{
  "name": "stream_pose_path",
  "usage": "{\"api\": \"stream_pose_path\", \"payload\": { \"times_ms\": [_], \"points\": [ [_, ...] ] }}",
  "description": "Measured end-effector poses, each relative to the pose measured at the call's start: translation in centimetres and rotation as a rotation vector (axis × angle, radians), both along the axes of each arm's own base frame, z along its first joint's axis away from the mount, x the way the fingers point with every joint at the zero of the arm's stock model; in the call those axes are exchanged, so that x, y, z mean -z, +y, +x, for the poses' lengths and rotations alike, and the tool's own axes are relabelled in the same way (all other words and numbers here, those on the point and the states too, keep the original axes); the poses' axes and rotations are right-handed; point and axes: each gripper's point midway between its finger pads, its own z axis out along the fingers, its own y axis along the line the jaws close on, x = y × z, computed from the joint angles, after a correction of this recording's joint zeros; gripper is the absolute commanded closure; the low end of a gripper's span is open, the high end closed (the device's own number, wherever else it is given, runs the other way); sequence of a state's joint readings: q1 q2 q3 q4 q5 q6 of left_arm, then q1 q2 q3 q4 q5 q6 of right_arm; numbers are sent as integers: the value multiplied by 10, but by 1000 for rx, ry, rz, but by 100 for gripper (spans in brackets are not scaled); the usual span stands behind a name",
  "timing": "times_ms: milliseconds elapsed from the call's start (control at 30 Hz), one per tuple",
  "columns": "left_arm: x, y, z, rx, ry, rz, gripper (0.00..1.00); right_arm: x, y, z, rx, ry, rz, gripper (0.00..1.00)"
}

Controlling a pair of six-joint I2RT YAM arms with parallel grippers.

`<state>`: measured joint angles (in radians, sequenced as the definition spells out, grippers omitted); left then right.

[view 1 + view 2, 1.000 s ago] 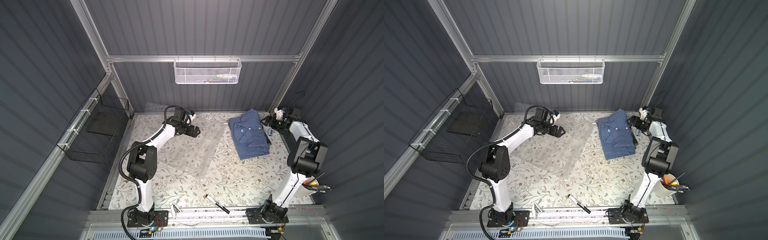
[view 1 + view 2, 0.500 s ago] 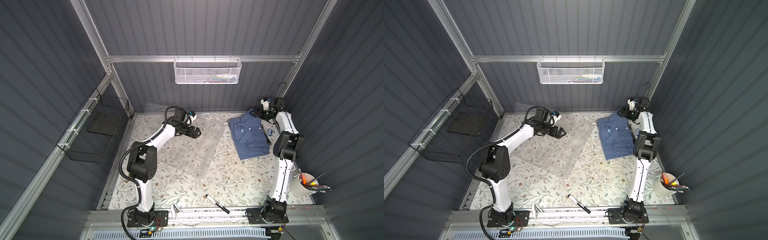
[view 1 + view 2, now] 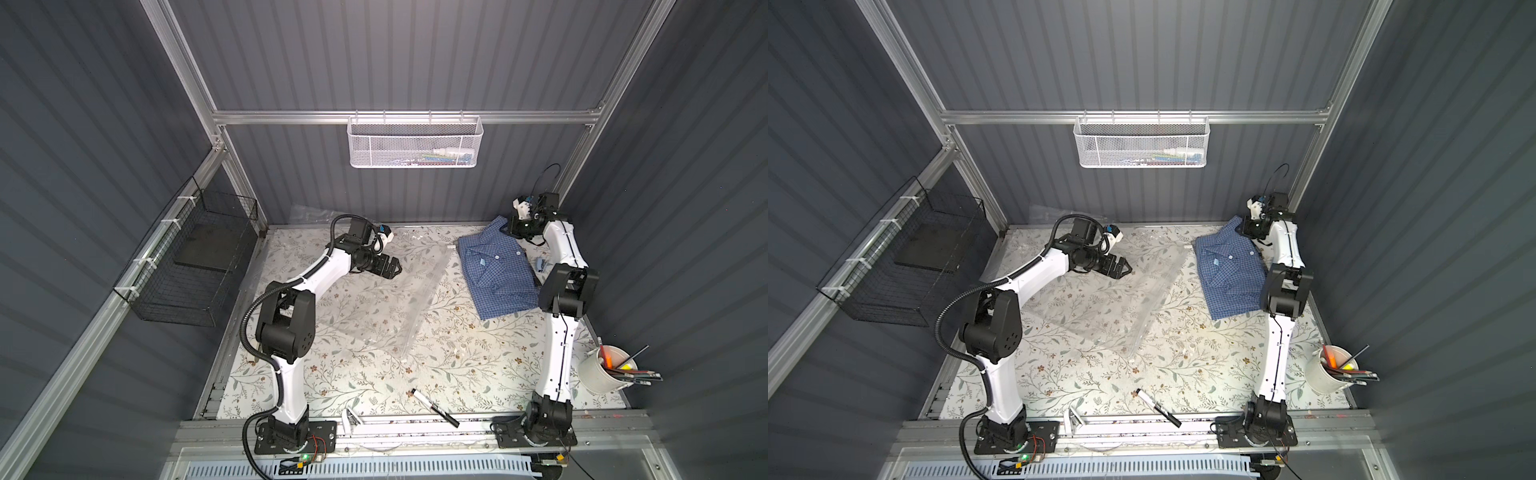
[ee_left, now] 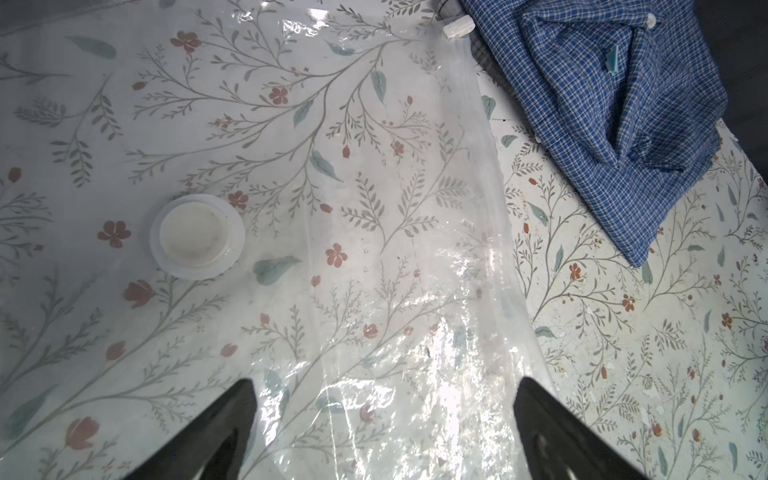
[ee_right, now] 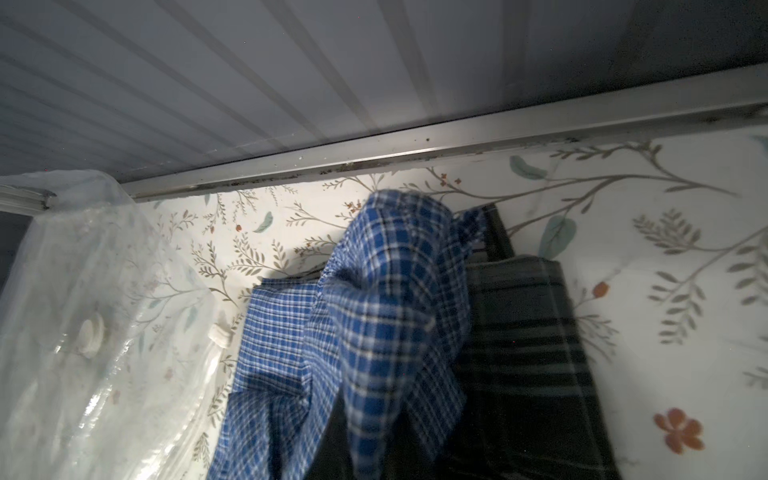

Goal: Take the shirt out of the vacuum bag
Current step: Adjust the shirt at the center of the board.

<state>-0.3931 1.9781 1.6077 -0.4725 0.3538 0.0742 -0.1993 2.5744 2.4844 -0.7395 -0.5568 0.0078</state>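
My right fingers (image 3: 510, 226) pinch the far corner of the blue checked cloth shirt (image 3: 496, 274). It lies on the flowery worktop (image 3: 457, 361), outside the big clear plastic vacuum bag (image 3: 386, 299), stretching from that corner back towards my base. My left fingers (image 3: 392, 266) hang wide open, empty.

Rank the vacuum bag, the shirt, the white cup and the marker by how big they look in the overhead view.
Largest to smallest in a top view:
1. vacuum bag
2. shirt
3. white cup
4. marker
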Motion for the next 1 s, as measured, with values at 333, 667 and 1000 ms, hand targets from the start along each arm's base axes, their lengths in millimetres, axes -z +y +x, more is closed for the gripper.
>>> {"api": "stream_pose_path", "payload": {
  "times_ms": [333,667,1000],
  "points": [
    [0,4,2,-7,1,-5,2,-85,26,-1,-67,-185,69,96],
    [5,5,3,-7,13,-4,2,-64,-34,35,92,-228,-59,1],
    [6,5,2,-7,20,-1,2,33,-58,14,215,35,-130,1]
  ]
}}
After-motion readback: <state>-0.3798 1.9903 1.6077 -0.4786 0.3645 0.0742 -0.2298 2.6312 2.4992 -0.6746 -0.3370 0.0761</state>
